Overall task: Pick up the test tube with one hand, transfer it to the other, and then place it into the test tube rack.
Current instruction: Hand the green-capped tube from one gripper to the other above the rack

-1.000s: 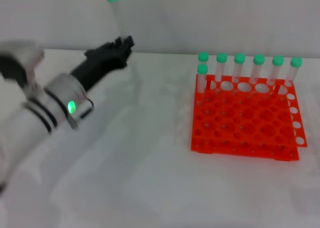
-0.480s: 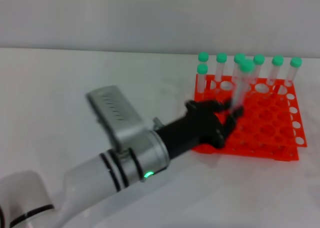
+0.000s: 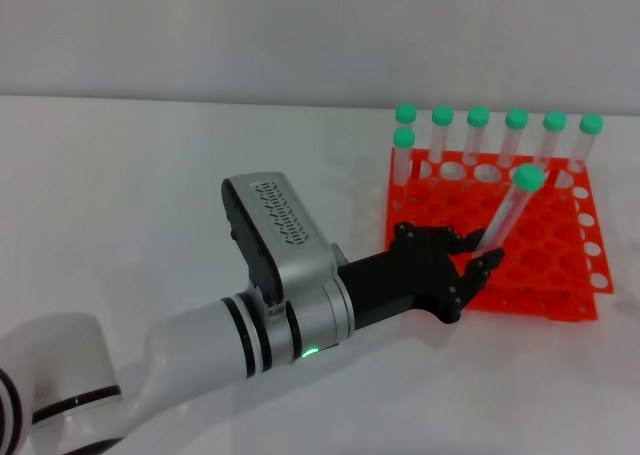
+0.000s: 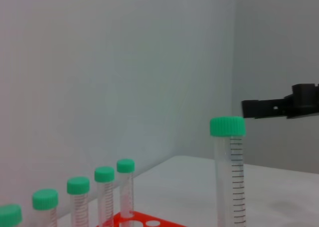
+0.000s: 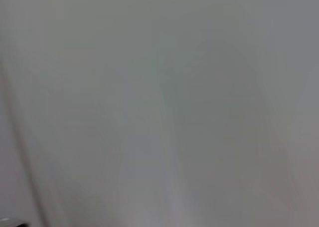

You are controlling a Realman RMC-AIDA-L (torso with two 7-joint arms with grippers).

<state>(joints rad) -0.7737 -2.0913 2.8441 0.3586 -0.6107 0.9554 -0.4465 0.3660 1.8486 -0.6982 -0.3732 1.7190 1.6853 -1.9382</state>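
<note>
My left gripper (image 3: 480, 262), black and pronged on the silver-white arm, is shut on the lower part of a clear test tube (image 3: 508, 215) with a green cap. It holds the tube tilted above the front left part of the orange-red test tube rack (image 3: 545, 250). The same tube stands close up in the left wrist view (image 4: 229, 177). Several other green-capped tubes (image 3: 478, 140) stand along the rack's back row, with one more at its left end. A black part at the edge of the left wrist view (image 4: 284, 106) looks like the all-black right gripper, far off.
The rack sits at the right of the white table (image 3: 150, 195), which ends at a grey wall behind. The right wrist view shows only plain grey surface. Rack tubes also show in the left wrist view (image 4: 104, 187).
The left arm swung from the far left across to the rack, carrying the tube. In the last half second it moved slightly right and nearer, and the tube now tilts right.
</note>
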